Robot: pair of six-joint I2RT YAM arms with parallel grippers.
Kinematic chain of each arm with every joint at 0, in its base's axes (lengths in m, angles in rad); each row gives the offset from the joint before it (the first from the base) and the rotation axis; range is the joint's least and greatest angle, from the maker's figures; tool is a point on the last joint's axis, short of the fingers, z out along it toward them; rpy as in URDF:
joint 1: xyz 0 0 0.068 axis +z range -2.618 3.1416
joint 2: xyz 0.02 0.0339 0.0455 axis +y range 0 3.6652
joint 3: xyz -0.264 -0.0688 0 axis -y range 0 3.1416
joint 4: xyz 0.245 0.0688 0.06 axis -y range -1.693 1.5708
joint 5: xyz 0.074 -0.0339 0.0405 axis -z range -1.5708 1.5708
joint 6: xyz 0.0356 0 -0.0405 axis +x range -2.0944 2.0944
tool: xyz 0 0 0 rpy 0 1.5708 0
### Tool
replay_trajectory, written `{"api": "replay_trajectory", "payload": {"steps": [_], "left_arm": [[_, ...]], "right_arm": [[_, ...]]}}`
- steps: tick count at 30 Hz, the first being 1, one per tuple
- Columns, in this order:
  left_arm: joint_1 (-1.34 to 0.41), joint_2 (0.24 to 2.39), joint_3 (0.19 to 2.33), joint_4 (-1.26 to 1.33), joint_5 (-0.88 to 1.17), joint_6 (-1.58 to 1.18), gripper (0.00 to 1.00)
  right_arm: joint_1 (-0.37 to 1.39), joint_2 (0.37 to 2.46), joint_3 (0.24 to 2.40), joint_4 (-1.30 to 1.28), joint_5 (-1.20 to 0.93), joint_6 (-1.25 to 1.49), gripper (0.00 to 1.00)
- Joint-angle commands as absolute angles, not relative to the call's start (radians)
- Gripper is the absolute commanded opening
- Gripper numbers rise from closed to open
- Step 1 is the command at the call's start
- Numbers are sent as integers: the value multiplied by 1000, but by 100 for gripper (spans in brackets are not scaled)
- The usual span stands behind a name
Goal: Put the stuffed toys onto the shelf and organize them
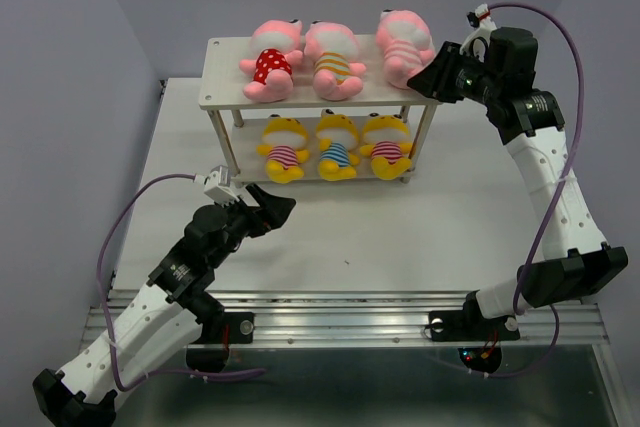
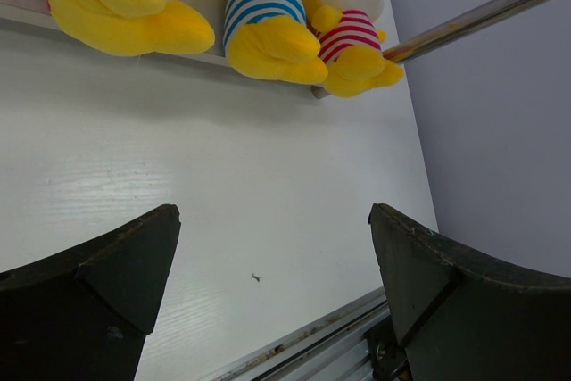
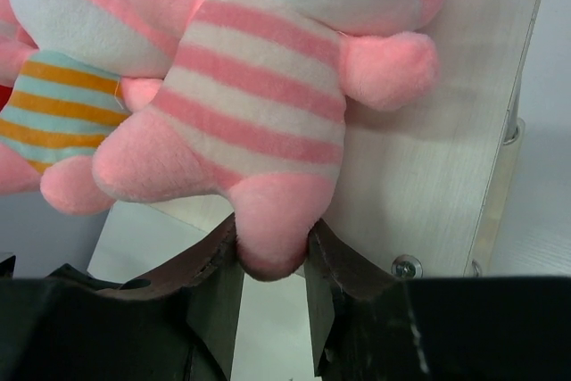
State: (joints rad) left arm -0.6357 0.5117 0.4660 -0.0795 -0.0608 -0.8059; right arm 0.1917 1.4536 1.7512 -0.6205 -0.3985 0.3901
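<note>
Pink striped toy (image 3: 259, 104) lies front-to-back on shelf (image 3: 428, 158), near foot pinched by right pincer (image 3: 272, 256) (left pincer (image 2: 275, 220) spread).

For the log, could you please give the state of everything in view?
Red-dotted pink toy: lying on top tier.
Orange-striped pink toy: lying on top tier.
Pink-striped pink toy: top tier, leg pinched.
Yellow toys: all three on lower tier.
Shelf: upright, both tiers filled.
Left gripper: open, empty.
Right gripper: shut on that leg.
</note>
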Motion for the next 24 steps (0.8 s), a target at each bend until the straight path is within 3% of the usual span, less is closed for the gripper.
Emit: {"api": "replay_trajectory", "payload": {"steps": [1, 12, 24], "left_arm": [[-640, 497, 457, -67, -74, -799, 99], [-640, 499, 457, -68, -77, -799, 99], [-640, 486, 457, -77, -78, -801, 99]], "right_arm": [[201, 1416, 1749, -569, -411, 397, 37], [201, 1394, 1746, -548, -391, 408, 54], [201, 1348, 1733, -519, -373, 403, 85]]}}
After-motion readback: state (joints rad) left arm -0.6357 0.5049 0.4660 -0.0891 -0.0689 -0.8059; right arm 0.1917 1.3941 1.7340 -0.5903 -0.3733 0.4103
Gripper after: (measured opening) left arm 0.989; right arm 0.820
